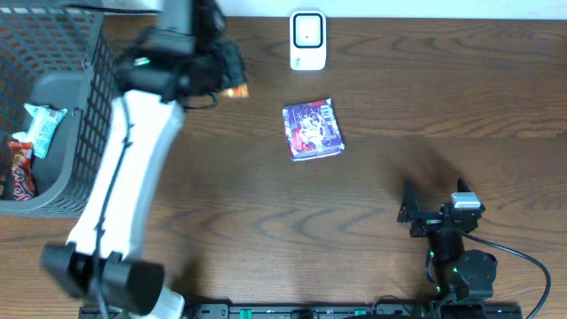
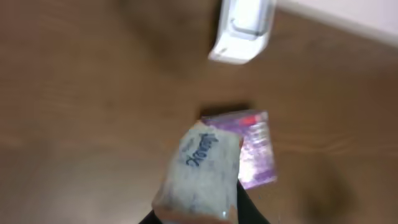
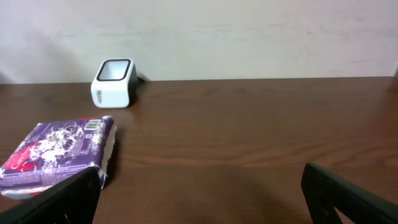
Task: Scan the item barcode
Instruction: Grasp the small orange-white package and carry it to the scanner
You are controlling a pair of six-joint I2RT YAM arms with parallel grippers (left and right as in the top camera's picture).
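My left gripper (image 2: 199, 219) is shut on a pale grey-blue soft packet (image 2: 202, 174) with dark blue lettering, held above the table. In the overhead view the left gripper (image 1: 223, 78) hovers left of the white barcode scanner (image 1: 307, 40), and only an orange edge of the packet (image 1: 236, 91) shows. The scanner (image 2: 244, 28) lies ahead of the packet and apart from it. A purple packet (image 1: 312, 130) lies flat on the table below the scanner. My right gripper (image 1: 431, 209) rests open at the lower right, with nothing between its fingers (image 3: 62, 198).
A grey mesh basket (image 1: 84, 106) stands at the far left with several snack packets inside. The purple packet (image 3: 59, 152) and the scanner (image 3: 114, 82) lie left of and beyond the right gripper. A wall borders the table's far edge.
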